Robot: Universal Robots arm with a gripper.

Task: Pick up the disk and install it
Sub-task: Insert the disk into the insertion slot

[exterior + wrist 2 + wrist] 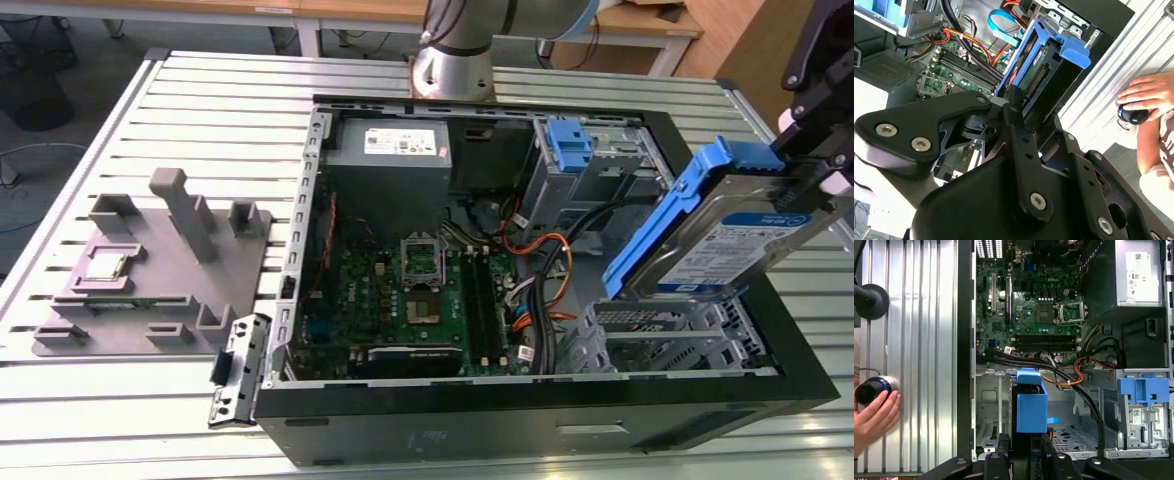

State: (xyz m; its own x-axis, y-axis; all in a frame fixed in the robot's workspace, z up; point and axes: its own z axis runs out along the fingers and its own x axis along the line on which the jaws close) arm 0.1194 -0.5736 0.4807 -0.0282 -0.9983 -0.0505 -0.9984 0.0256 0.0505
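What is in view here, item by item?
disk: one, silver with blue bracket, held tilted above the case, exterior view's right
computer case: one, black, open, on the table
motherboard: one, green, inside the case
power supply: one, grey, inside the case
latch piece: one, blue, in a drive bay
fixture: one, grey, exterior view's left
table: one, silver, slatted, under everything
knob: one, black, beside the case
person's hand: one, on the knob
gripper: one, black, shut on the disk

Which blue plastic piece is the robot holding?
The blue bracket around the disk, clamped in the gripper above the computer case. The other blue latch sits inside the case, untouched.
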